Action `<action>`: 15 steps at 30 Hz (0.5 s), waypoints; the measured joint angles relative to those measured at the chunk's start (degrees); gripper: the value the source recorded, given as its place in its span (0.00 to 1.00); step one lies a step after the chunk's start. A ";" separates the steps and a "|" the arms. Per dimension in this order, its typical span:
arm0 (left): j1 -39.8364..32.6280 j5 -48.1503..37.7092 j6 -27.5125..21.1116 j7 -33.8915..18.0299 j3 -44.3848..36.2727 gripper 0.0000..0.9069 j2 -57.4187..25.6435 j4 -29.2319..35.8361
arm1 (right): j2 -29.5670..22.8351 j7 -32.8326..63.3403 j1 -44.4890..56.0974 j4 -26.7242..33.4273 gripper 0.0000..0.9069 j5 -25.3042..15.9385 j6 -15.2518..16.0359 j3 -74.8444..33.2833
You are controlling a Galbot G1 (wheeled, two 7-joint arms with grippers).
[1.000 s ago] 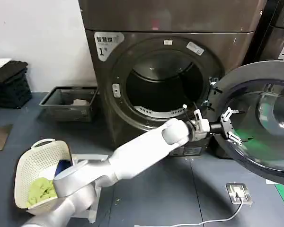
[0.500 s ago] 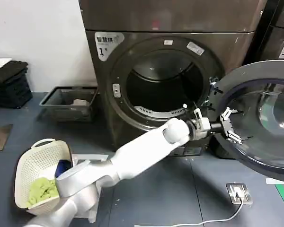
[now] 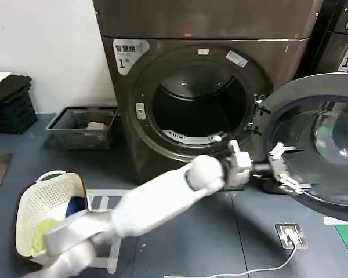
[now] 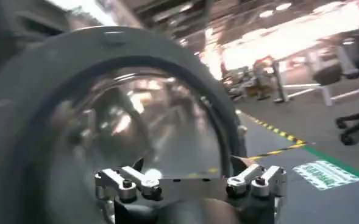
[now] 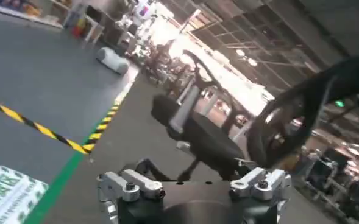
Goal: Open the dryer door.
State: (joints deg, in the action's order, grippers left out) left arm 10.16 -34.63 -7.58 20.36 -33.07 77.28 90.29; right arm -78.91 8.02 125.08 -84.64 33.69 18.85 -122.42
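The bronze-brown dryer (image 3: 162, 63) stands with its drum opening (image 3: 198, 107) uncovered. The dryer door (image 3: 325, 145) hangs swung wide to the right, its grey inner rim and domed glass facing me. My left arm reaches across from the lower left, and the left gripper (image 3: 284, 169) is open at the door's lower left inner rim, nothing between its fingers. In the left wrist view the door's glass (image 4: 136, 122) is close in front of the spread left gripper (image 4: 188, 163). My right gripper (image 5: 191, 165) is open and empty, facing the room away from the machine.
A white laundry basket (image 3: 46, 200) with green cloth sits on the floor at the lower left. A grey tray (image 3: 81, 124) lies beside the dryer. A floor socket with cable (image 3: 291, 236) lies below the door. A darker machine (image 3: 342, 35) stands at the right.
My left arm has sunk a little and the left gripper has slid slightly down and right along the door's inner rim. The door stays wide open.
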 joint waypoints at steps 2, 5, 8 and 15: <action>1.01 -1.61 -3.17 -2.18 0.85 1.00 -3.61 4.09 | 0.03 -0.59 -0.29 -0.53 1.00 0.44 0.28 0.00; 3.09 -4.72 -8.64 -4.69 2.89 1.00 -8.91 10.38 | 0.34 -0.69 -0.70 -1.01 1.00 0.42 0.26 0.23; 5.76 -7.18 -13.96 -7.10 6.05 1.00 -13.75 15.97 | 0.63 -0.65 -1.06 -1.67 1.00 0.64 1.02 0.76; 13.89 -15.08 -25.53 -13.98 17.22 1.00 -24.50 26.72 | 1.82 -0.86 -1.54 -2.44 1.00 1.03 1.17 1.77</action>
State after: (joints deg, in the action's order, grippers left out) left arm 24.05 -49.71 -33.10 6.37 -15.85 52.77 117.01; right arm -77.09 7.16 123.54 -87.07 34.71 20.02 -120.65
